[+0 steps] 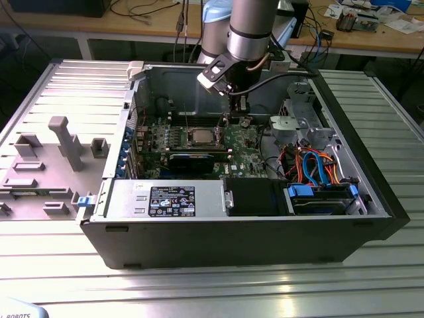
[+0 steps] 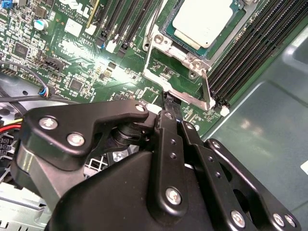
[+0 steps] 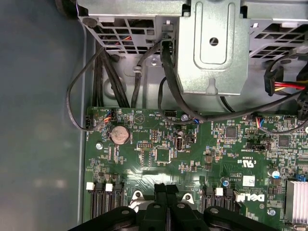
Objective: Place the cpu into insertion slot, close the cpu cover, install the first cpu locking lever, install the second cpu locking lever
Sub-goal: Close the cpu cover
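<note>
- The desk (image 1: 199,285) of ribbed metal carries an open computer case (image 1: 232,242).
- A green motherboard (image 3: 159,159) lies flat inside, toward the exterior view's left.
- The pincer (image 2: 172,103) hangs over its far part, fingers pressed together, tips at the cpu cover's free edge; whether they nip it I cannot tell.
- The cpu cover (image 2: 192,98) stands tilted open.
- The insertion slot (image 2: 195,60) sits mid-board.
- The cpu (image 2: 202,21) lies seated in it, silvery top up.

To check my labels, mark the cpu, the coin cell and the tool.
cpu (image 2: 204,21): second wrist view, middle of its silvery top.
coin cell (image 3: 119,134): first wrist view, centre of its round face.
tool (image 3: 166,188): first wrist view, midway between its fingertips.
</note>
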